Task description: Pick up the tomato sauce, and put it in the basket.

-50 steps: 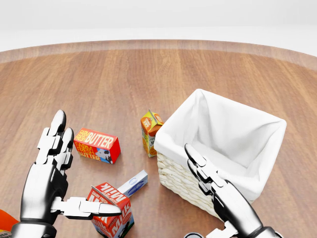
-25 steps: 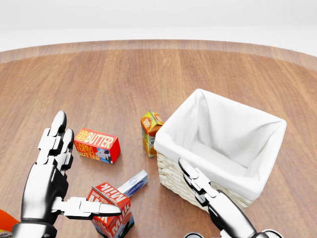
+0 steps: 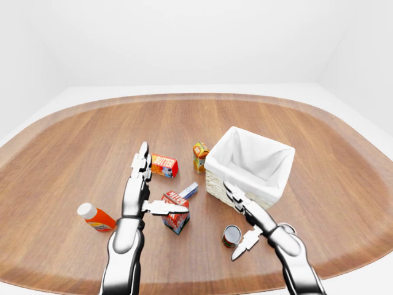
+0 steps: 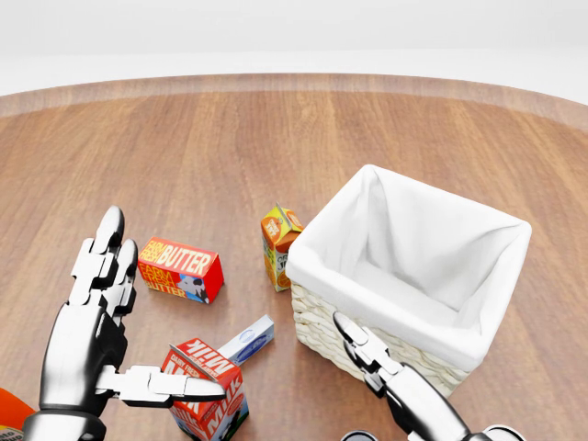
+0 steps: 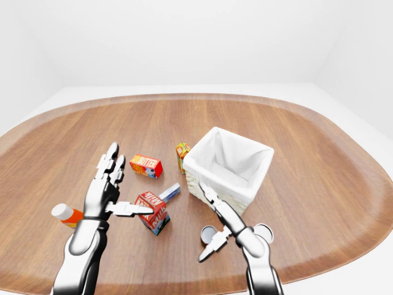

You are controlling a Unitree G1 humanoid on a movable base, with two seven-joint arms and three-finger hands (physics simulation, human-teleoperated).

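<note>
While your right hand (image 3: 249,216) hangs over the can (image 3: 231,235) with its fingers spread apart, nothing is gripped yet, so you are in the reach, ahead of any pickup. Judging by the task, that small round can with the red side is the tomato sauce; it stands on the wooden table (image 3: 73,153) near the bottom of the left-eye view, just below the basket (image 3: 250,165) and a little apart from its woven wall. Your thumb reaches across just below the can and your two long fingers point up toward the basket, so the can lies left of the palm, in the gap between thumb and fingers.

Your left hand (image 3: 139,184) is open too, fingers straight, thumb stretched over the milk carton (image 3: 175,211); it holds nothing and has no part in this step. The butter box (image 3: 164,165), the juice carton (image 3: 200,156) and the orange bottle (image 3: 96,216) all lie to the left, well clear of your path.

Next you likely need to lower the right hand so thumb and fingers stand on opposite sides of the can, then close. The lift to the basket is short.
</note>
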